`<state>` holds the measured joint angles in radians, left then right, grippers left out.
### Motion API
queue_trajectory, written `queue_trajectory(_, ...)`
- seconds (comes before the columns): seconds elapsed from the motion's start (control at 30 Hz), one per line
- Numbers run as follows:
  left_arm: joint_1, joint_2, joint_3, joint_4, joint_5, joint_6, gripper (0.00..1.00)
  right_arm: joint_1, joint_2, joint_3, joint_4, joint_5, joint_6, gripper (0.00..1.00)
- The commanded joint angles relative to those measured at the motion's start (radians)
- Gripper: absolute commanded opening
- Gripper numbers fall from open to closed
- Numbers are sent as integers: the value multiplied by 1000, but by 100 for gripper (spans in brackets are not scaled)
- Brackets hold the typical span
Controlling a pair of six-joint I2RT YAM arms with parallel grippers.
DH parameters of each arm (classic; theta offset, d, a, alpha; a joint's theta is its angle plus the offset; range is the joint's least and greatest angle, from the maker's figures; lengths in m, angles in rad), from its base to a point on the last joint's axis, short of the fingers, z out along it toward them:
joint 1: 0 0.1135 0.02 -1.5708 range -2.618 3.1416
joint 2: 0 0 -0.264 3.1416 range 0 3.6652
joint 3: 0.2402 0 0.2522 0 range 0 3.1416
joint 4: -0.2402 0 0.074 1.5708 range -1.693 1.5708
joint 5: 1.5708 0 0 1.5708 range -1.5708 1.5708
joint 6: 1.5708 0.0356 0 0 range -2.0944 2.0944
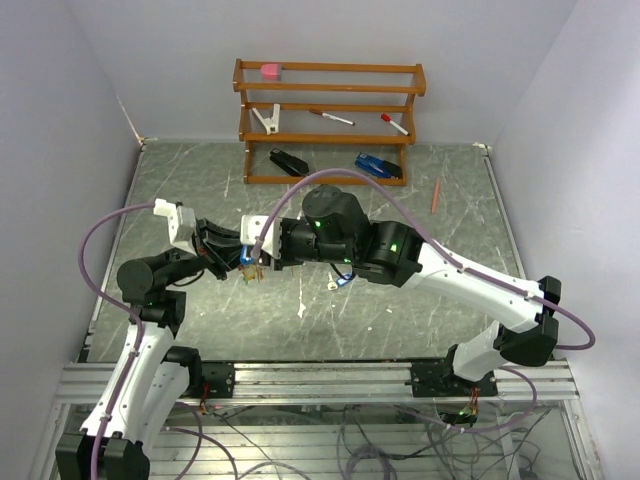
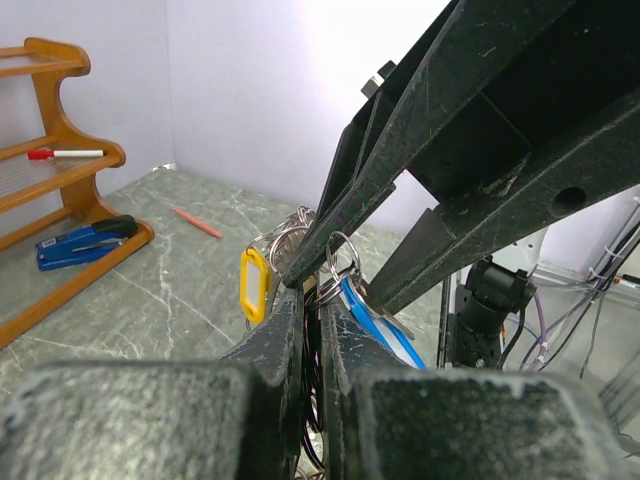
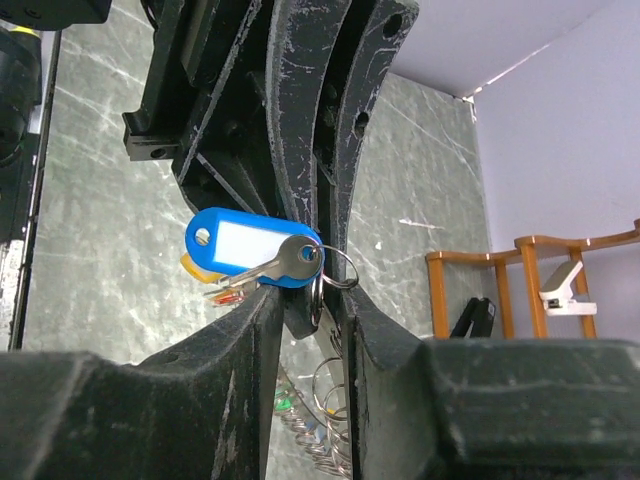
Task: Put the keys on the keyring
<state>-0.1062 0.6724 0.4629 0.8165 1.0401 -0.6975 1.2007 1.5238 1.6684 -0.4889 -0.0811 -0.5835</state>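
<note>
My two grippers meet tip to tip above the middle of the table. My left gripper [image 1: 243, 262] is shut on the keyring [image 3: 312, 440], whose ridged silvery coils hang below the fingers. My right gripper [image 1: 262, 260] is closing on the small split ring [image 3: 337, 268] of a key [image 3: 281, 262] with a blue tag [image 3: 243, 245]. The blue tag [image 2: 385, 325] also shows beside my left fingers [image 2: 283, 330]. A yellow tag [image 2: 254, 285] hangs from the ring bunch, and a red-orange tag [image 3: 229, 295] peeks out behind the blue one. In the left wrist view the right fingers [image 2: 400, 170] come in from above.
A wooden rack [image 1: 330, 125] at the back holds a pink eraser [image 1: 270, 71], a white clip [image 1: 268, 119], two markers, a black stapler [image 1: 289, 162] and a blue stapler [image 1: 378, 165]. An orange pencil [image 1: 436, 195] lies at the back right. A small blue and white item [image 1: 340, 280] lies under my right arm.
</note>
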Motion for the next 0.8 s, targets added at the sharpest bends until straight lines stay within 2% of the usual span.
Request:
queue_trajectory(0.0, -3, -26, 56, 47, 11, 0, 7, -12, 13, 4, 3, -3, -6, 26)
queue_trajectory(0.33, -3, -42, 59, -17, 5, 55, 7, -32, -10, -5, -16, 20, 12, 14)
queue_trajectory(0.6, -3, -45, 65, -32, -2, 65, 7, -35, -19, -18, -35, 45, 34, 11)
queue_trajectory(0.7, -3, -48, 68, -34, 1, 61, 7, -36, -9, -16, -41, 42, 42, 2)
queue_trajectory(0.77, -3, -54, 69, -46, 4, 67, 7, -39, -4, -18, -38, 44, 50, 0)
